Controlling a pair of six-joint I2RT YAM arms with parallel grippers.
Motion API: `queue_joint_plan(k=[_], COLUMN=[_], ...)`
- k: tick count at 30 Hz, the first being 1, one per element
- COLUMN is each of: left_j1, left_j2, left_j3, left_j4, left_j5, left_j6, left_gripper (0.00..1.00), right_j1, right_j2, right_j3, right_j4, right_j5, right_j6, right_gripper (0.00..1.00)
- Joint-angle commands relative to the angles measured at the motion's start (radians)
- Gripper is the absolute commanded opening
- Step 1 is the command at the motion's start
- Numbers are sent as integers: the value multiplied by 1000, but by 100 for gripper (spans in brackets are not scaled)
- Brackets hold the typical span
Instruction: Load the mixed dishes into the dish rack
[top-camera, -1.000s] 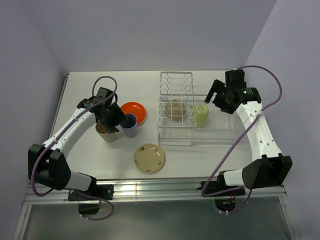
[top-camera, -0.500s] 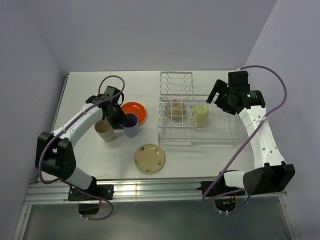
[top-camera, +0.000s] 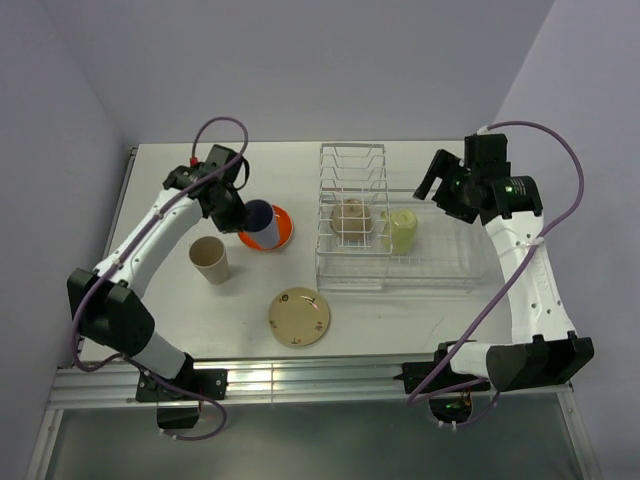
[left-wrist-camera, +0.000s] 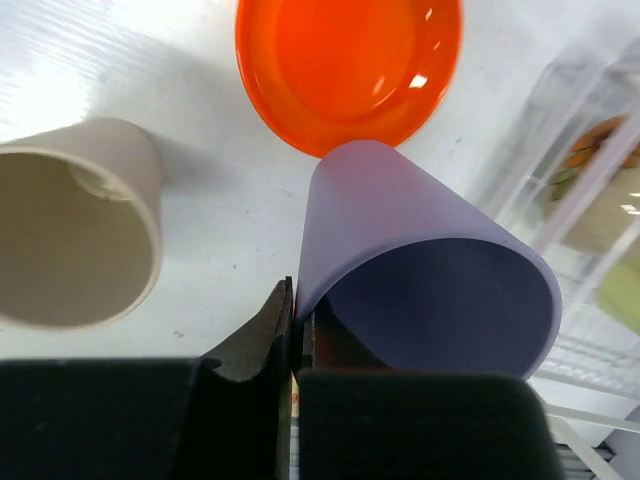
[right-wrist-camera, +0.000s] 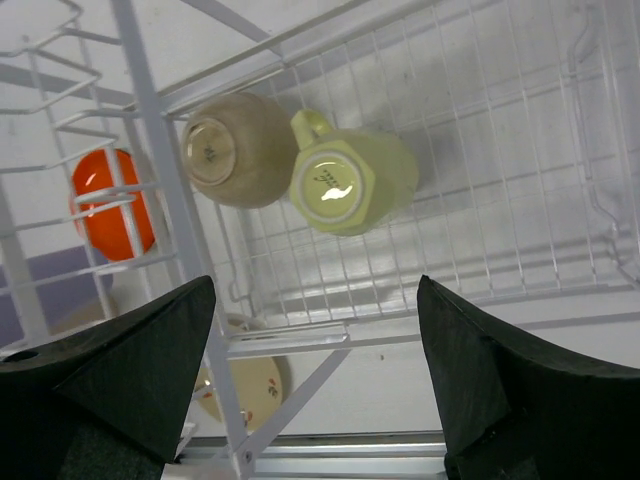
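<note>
My left gripper (top-camera: 241, 214) (left-wrist-camera: 294, 303) is shut on the rim of the lavender cup (top-camera: 262, 223) (left-wrist-camera: 420, 262), one finger inside and one outside. The cup hangs tilted over the near edge of the orange plate (top-camera: 276, 231) (left-wrist-camera: 350, 65). The tan cup (top-camera: 210, 260) (left-wrist-camera: 75, 235) stands upright to the left. The cream saucer (top-camera: 299, 316) (right-wrist-camera: 247, 385) lies near the front. In the dish rack (top-camera: 420, 268) (right-wrist-camera: 500, 150) an off-white bowl (top-camera: 351, 215) (right-wrist-camera: 235, 150) and a yellow-green cup (top-camera: 403, 230) (right-wrist-camera: 350, 180) sit upside down. My right gripper (top-camera: 433, 190) (right-wrist-camera: 315, 287) hovers open above the rack, holding nothing.
The rack's upright plate slots (top-camera: 352, 170) hold nothing. Purple cables loop over both arms. Walls close in at the left, back and right. The table's near edge has a metal rail (top-camera: 300, 378).
My left gripper closed on the lavender cup's rim and carried it back and up, away from the tan cup, over the orange plate. The right arm drifted slightly rightward, still open.
</note>
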Motion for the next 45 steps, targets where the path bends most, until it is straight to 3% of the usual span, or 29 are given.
queue_joint_plan(k=[1,5,10,14,16,17,18,19,20,22,29,32,45], left_j1=[23,49,110,115,117,115,115,115,115,113,112,110,84], left_j2=[-92,-140,-204,-269,-321,-341,-359,-391,-404,-419,-413,-421,-425], left_j3=[173,311,450,379,254,206,106,57,17,-59,-72,-104,-153], left_j4=[-160,-219,-157,50,283,383,595,702,798,998,1012,1101,1151], left_j5=[-86,-14,297,604,798,853,902,971,996,1034,1054,1056,1059], left_j6=[31,25,6,-116,-207,-322,-392,-456,-583,-675,-701,-752,-776], left_gripper=[0,0,0,0,0,0,0,0,0,0,0,0,0], right_j1=[-4,11,14,16,29,37,48,64,75,112,227,259,364], right_j2=[-27,4,10,8,-4,-25,-38,-48,-67,-77,-74,-62,-19], right_j3=[95,187,304,351,321,299,249,224,201,167,163,158,164], right_j4=[-35,-81,-89,5,94,219,289,350,463,535,672,698,943], right_j5=[-84,-223,-398,-633,-792,-835,-898,-922,-939,-949,-913,-907,-902], right_j6=[-12,-27,33,106,187,223,287,316,344,397,448,459,602], right_gripper=[89,88,87,87,87,87,87,87,87,87,87,87,87])
